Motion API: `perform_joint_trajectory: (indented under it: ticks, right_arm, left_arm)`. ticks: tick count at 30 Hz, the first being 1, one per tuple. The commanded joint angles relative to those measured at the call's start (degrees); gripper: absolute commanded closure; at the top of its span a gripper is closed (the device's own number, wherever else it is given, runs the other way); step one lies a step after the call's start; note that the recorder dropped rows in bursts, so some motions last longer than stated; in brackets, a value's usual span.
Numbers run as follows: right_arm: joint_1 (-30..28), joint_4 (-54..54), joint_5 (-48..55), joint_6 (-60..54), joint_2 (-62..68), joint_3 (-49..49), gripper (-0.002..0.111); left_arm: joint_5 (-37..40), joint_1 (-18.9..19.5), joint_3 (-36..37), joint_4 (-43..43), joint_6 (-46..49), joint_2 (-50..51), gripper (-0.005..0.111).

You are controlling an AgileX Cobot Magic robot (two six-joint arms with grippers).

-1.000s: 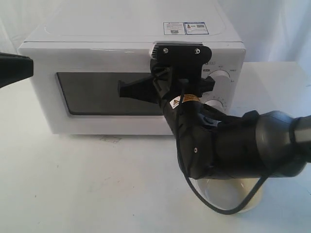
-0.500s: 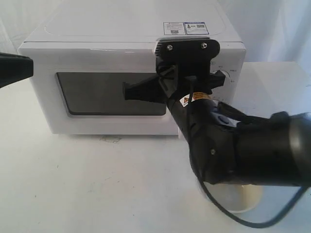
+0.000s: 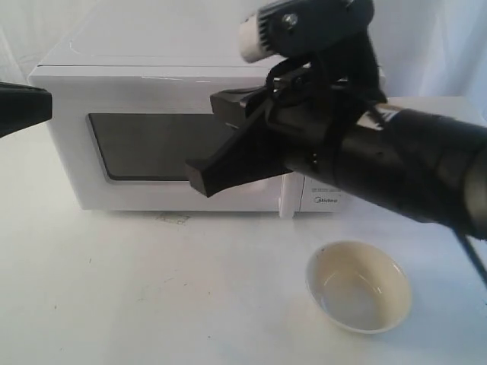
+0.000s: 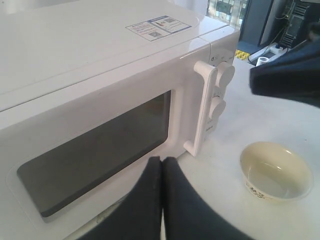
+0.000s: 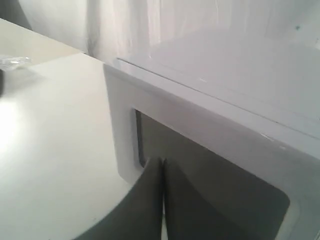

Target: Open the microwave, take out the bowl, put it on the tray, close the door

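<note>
Your right gripper (image 3: 201, 176) hung before the dark window (image 3: 144, 144) of the wide white door (image 3: 70, 144), jaws pressed together on nothing, and that door looked shut on the boxy white microwave (image 3: 167, 53), so I'd call the closing step all but done. The small glossy cream bowl (image 3: 358, 287) sat on the white table (image 3: 152, 296) near the microwave's dial end, no tray in view; your left gripper (image 4: 161, 167) was pinched shut too. Next you'd need to draw that right gripper clear without clipping the bowl.
</note>
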Motion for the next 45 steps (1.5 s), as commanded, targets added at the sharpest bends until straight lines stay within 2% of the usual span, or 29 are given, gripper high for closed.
perform_joint_trajectory:
  ticks: [1, 10, 27, 45]
  right_arm:
    - [-0.02, -0.19, 4.94, -0.8, -5.6, 0.31, 0.108]
    - [-0.02, -0.09, 11.49, 0.75, -6.38, 0.31, 0.108]
    - [-0.92, -0.68, 11.49, 0.35, -7.94, 1.31, 0.108]
    - [-32.29, -0.09, 10.92, 8.41, -50.7, 31.14, 0.108]
  left_arm:
    - [0.54, -0.31, 0.2, -1.34, -0.31, -0.55, 0.107]
    - [0.54, -0.31, 0.2, -1.24, -0.31, -0.55, 0.107]
    - [0.54, -0.31, 0.2, -1.24, -0.31, -0.55, 0.107]
    - [0.54, -0.31, 0.2, -1.12, -0.31, -0.55, 0.107]
